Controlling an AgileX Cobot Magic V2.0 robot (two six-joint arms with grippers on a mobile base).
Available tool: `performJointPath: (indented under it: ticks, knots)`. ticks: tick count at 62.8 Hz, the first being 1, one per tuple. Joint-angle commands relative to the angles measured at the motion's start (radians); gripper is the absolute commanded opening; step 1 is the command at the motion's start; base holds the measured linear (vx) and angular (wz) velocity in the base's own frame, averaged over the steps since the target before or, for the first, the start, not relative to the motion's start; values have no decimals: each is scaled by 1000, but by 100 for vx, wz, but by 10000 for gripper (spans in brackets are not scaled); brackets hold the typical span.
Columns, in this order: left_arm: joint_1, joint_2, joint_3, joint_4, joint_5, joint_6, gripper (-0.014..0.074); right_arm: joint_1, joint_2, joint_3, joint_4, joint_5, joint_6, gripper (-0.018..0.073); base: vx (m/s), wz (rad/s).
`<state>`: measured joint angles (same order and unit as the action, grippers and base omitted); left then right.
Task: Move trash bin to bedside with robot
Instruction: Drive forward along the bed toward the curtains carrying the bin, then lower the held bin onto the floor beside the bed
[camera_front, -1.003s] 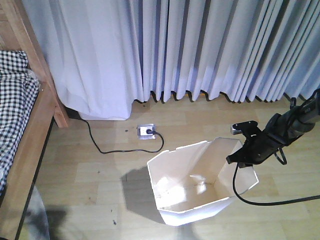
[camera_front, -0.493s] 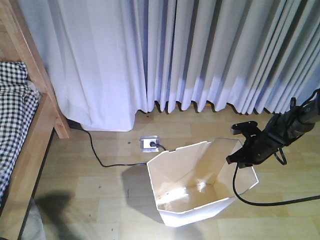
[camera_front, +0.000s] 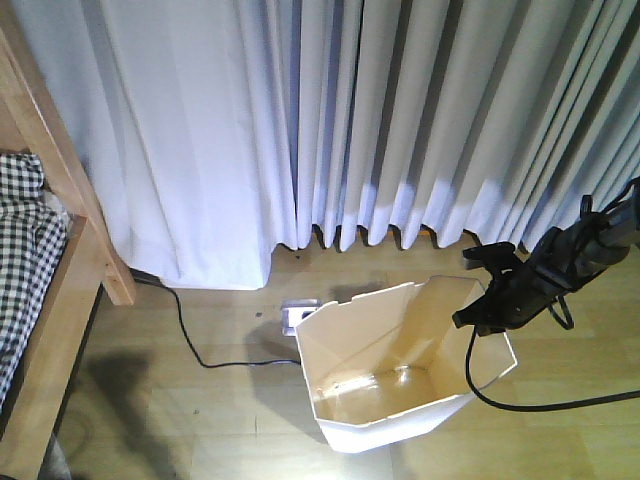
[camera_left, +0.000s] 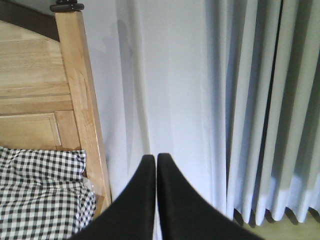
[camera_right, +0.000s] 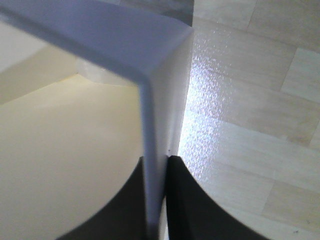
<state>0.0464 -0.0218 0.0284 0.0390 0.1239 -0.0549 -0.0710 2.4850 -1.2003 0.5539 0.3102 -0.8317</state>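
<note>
Pinching the thin rim wall of the trash bin (camera_right: 70, 160) with the right gripper (camera_right: 157, 164), one finger inside, one outside. Probably the only grabbable bit on something this flimsy, and handy for dragging. Sitting upright on the floor (camera_front: 200, 420) by the curtain (camera_front: 350, 120), well apart from the bed (camera_front: 70, 290). Keeping the left gripper (camera_left: 156, 162) pressed together, empty, up out of the way.

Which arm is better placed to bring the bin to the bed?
Right: the right gripper is clamped on the bin wall. The left gripper is shut, empty, facing the curtain.
</note>
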Motion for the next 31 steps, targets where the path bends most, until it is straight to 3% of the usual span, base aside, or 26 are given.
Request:
performJointPath:
  ticks: [1,31]
  knots:
    - [0,-4,-21,-5,-73,-4,-6,-3,-86,-18,41,36,0,-5,17,0]
    - [0,-4,-21,-5,-73,-4,-6,-3,-86,-18,41,36,0,-5,14,1]
